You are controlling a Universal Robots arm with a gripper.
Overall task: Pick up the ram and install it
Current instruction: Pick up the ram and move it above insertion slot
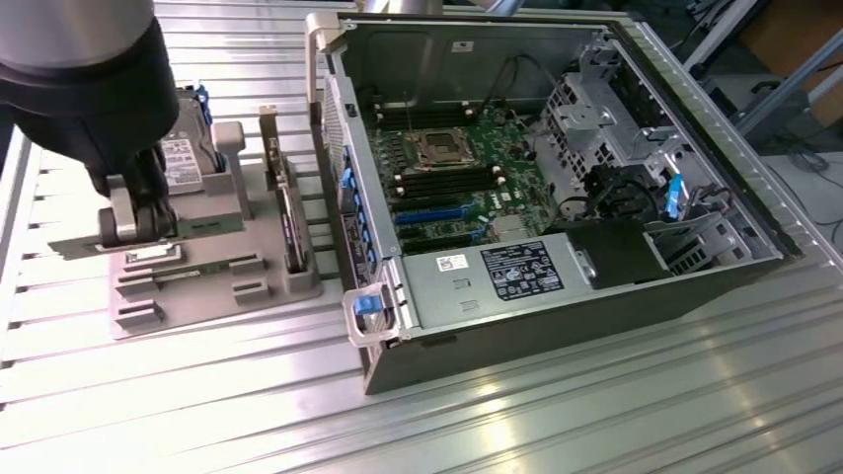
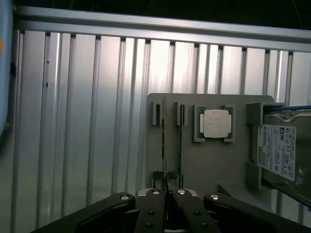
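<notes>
Ribbed aluminium table (image 1: 554, 415), exterior view: an open computer case (image 1: 554, 168) lay on its side towards the exterior view's right, motherboard exposed. A grey parts holder (image 1: 211, 286) sat just beside it on the exterior view's left. The holder carried a hard drive (image 1: 185, 163) at its far end and a dark expansion card (image 1: 292, 217) standing on edge along the side nearest the case. The arm (image 1: 79, 69) reached down from the upper left corner, and the gripper (image 1: 134, 225) was well above the holder, at its side away from the case. The fingertips were visible from this angle.

Wrist view: the gripper (image 2: 165, 187) was directly above the holder (image 2: 199, 160). The ram (image 2: 164, 145) was held on edge in the gripper, clear of the holder, and was seen edge-on as a thin line. Its long axis ran parallel with the table's ribs (image 2: 87, 121). The fingers (image 2: 156, 180) were drawn together and clamped on the ram's upper edge near the middle of its length. A square silver processor (image 2: 216, 123) sat in its pocket between the ram slot and the hard drive (image 2: 278, 150).
</notes>
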